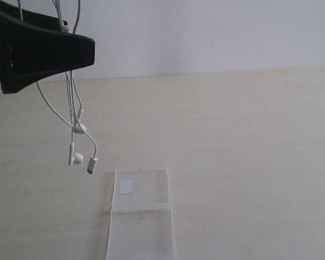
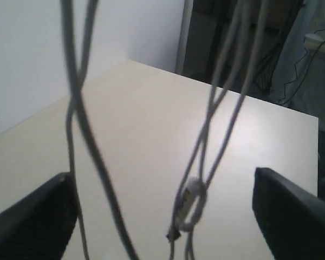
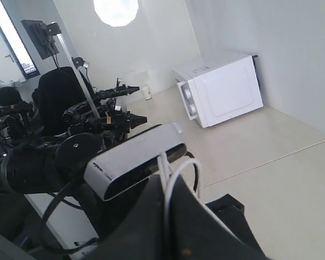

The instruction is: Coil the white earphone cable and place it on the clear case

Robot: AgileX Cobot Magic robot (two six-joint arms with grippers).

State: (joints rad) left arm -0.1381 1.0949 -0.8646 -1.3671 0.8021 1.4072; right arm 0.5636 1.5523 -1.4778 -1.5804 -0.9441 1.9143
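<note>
The white earphone cable [image 1: 76, 125] hangs in several strands from the top left of the exterior view. One earbud [image 1: 77, 158] and the plug [image 1: 91, 164] dangle above the table, just left of the clear case [image 1: 149, 189]. The case lies open and flat, with a white sticker [image 1: 126, 187] on its far half. My left gripper [image 2: 163, 173] is open, and cable strands [image 2: 197, 195] hang between its wide-apart fingers; it shows as a black wedge [image 1: 38, 51]. My right gripper [image 3: 168, 184] is shut on a loop of cable [image 3: 167, 165] and is out of the exterior view.
The pale table [image 1: 249, 162] runs back to a white wall. In the right wrist view a silver camera bar [image 3: 135, 160] sits close behind the fingers, and a white microwave [image 3: 222, 95] stands farther off.
</note>
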